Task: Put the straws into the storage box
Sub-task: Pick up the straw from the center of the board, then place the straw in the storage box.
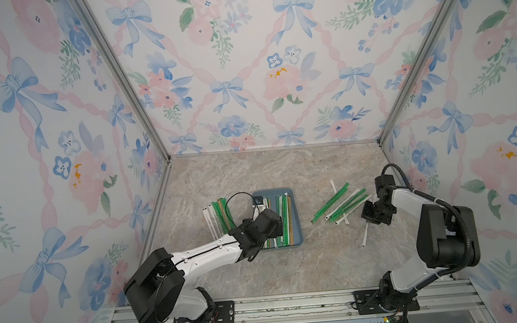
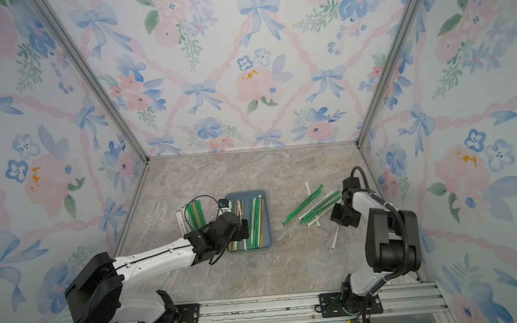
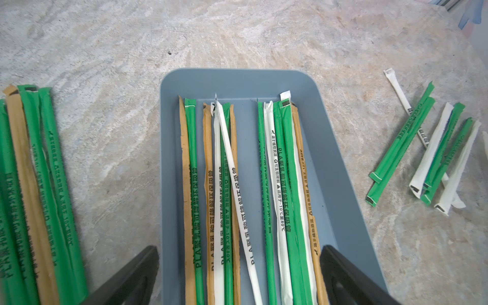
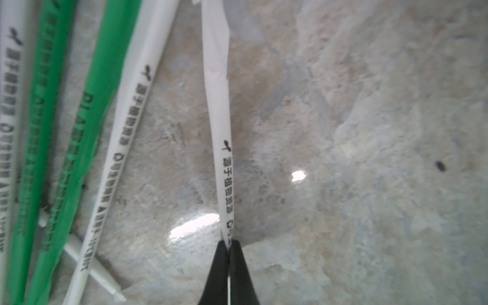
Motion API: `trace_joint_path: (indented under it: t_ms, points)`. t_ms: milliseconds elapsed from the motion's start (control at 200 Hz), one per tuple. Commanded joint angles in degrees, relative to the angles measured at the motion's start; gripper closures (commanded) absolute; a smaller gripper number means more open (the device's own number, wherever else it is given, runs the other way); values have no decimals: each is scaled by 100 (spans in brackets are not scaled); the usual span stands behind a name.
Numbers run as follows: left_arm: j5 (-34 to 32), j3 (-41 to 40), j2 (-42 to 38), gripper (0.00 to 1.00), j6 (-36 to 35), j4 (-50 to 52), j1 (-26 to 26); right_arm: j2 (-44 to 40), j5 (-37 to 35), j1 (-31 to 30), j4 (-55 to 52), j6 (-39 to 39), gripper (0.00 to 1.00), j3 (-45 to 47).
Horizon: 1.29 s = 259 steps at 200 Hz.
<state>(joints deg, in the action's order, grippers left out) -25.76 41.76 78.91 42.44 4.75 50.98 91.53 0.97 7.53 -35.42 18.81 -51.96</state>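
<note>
Walls [image 1: 243, 59] with blue bows and pink flowers stand on three sides. The table [image 1: 252, 175] under them looks like grey stone. Two white and black arms reach in from the near edge. The left arm [image 1: 201, 256] stretches over to the storage box [image 3: 237, 81], a flat blue tray in the middle of the table. The right arm [image 1: 439, 233] bends down on the other side.

Many straws [image 3: 280, 184] lie in the box, side by side along its length. They are green, brown and white. One white one lies slanted on top of the others. A second bunch [image 1: 217, 216] lies on the table just beside the box, on the left arm's side. A loose bunch [image 1: 339, 206] of green and white ones lies well apart on the right arm's side, some crossing each other.

The left gripper [image 3: 239, 249] hangs over the middle of the box with its two fingers spread wide, and it holds nothing. The right gripper [image 4: 229, 244] is pinched tight on one white straw [image 4: 217, 105] just beside the loose bunch. I cannot tell if this straw is off the table.
</note>
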Motion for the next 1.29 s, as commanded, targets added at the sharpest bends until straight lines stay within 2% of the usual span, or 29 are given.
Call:
trace_joint_path:
  t_ms: [0,185,305,440,525,755,965,1290]
  points:
    - [-98,-80,-104,2,81,6,19,-504,-106,-262,-407,-37,97,-200]
    - [-228,-172,-263,2,108,6,13,-1260,37,-842,-773,65,97,-639]
    - [-264,-221,-357,2,130,6,16,-1607,694,-1321,-463,352,96,-711]
    - [-262,-221,-342,2,156,6,8,-1689,1547,-2061,558,1029,95,-576]
    - [-298,-218,-332,2,176,15,2,-1443,2038,-2658,1376,1496,95,-542]
    - [-421,-564,-569,2,252,24,-74,-274,2447,-3758,2553,2075,93,-940]
    - [-264,-984,-1141,4,482,17,-483,804,2521,-4221,2982,2337,90,-1207]
    - [146,-1530,-1856,11,363,21,-1295,1402,2182,-4436,2798,2396,87,-1393]
